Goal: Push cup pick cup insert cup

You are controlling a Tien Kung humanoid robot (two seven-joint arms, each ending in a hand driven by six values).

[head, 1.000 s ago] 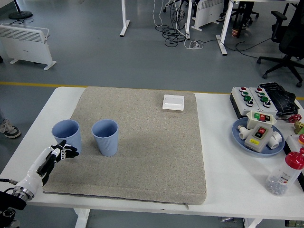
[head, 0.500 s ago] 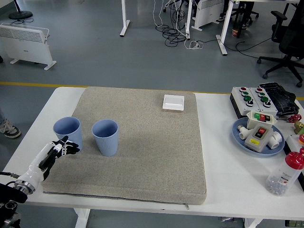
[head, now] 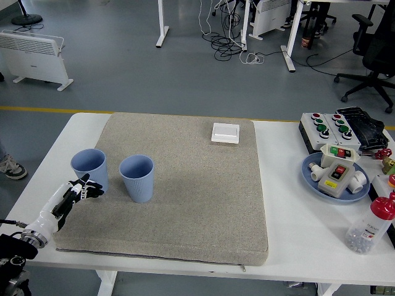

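Two light blue cups stand upright on the grey mat (head: 185, 191). The left cup (head: 90, 169) is near the mat's left edge and the right cup (head: 137, 177) stands a short gap to its right. My left hand (head: 77, 193) reaches in from the lower left, its fingers stretched out and relaxed, the tips touching the near side of the left cup. It holds nothing. The right arm does not show.
A small white box (head: 224, 132) lies at the mat's far edge. On the right are a button box (head: 330, 126), a blue plate (head: 333, 176) with switch parts and a red-capped bottle (head: 370, 227).
The left cup has slid a little to the right and away, closer to the other cup. My left hand followed it, fingertips staying against its side.
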